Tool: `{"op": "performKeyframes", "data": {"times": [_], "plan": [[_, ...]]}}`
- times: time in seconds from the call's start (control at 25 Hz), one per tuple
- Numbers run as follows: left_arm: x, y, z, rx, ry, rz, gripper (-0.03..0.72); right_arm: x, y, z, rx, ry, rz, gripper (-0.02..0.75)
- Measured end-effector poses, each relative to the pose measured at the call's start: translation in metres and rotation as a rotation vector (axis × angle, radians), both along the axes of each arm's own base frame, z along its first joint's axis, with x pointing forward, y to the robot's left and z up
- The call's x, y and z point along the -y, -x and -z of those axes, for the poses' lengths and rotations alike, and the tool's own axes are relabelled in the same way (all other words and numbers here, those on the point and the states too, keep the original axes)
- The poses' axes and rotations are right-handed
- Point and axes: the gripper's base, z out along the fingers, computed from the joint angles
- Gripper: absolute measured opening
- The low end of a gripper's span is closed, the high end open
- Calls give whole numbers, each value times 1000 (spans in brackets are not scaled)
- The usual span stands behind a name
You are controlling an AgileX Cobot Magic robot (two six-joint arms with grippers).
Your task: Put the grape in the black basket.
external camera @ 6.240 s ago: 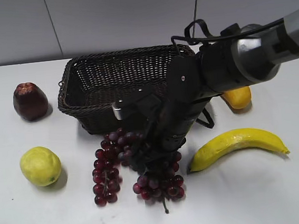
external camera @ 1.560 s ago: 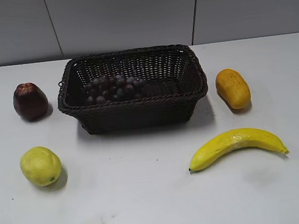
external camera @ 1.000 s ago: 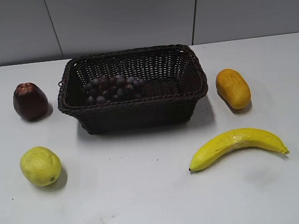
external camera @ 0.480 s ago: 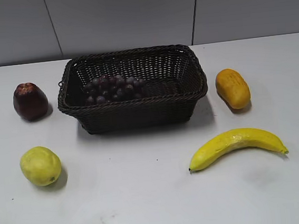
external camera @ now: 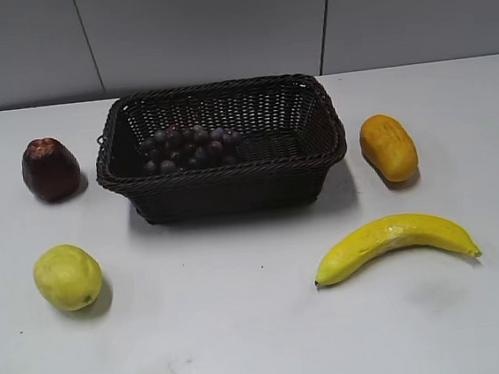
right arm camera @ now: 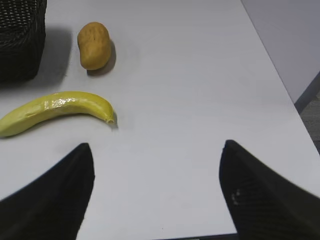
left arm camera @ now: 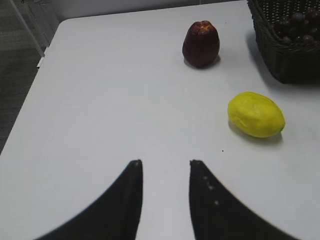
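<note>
The grape [external camera: 188, 148], a bunch of dark purple grapes, lies inside the black basket [external camera: 231, 175] toward its left side. The basket stands at the back middle of the white table. The left wrist view shows part of the grape [left arm camera: 298, 25] in the basket's corner [left arm camera: 280, 55] at the top right. My left gripper [left arm camera: 163, 162] is open and empty over bare table, well away from the basket. My right gripper [right arm camera: 156, 146] is wide open and empty near the table's front right edge. Neither gripper shows in the exterior view.
A dark red fruit [external camera: 50, 169] sits left of the basket, a yellow-green lemon [external camera: 67, 276] front left, an orange fruit [external camera: 388, 147] right of the basket and a banana [external camera: 394, 241] front right. The table's right edge [right arm camera: 280, 85] runs close to my right gripper.
Earlier my right gripper held the grape in front of the basket. Now the grape lies in the basket and the arm is gone from the exterior view. Nothing has moved in the last second.
</note>
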Motion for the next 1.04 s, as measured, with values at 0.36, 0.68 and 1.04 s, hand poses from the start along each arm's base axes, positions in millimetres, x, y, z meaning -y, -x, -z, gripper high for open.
{"op": "performKeyframes", "data": {"times": [0.36,0.68,1.04], "plan": [[0,0,0,0,0,0,232,0,1,0,7,-5,-3,592],[0,0,0,0,0,0,232,0,1,0,7,-5,-3,592],[0,0,0,0,0,0,232,0,1,0,7,-4,-3,592]]}}
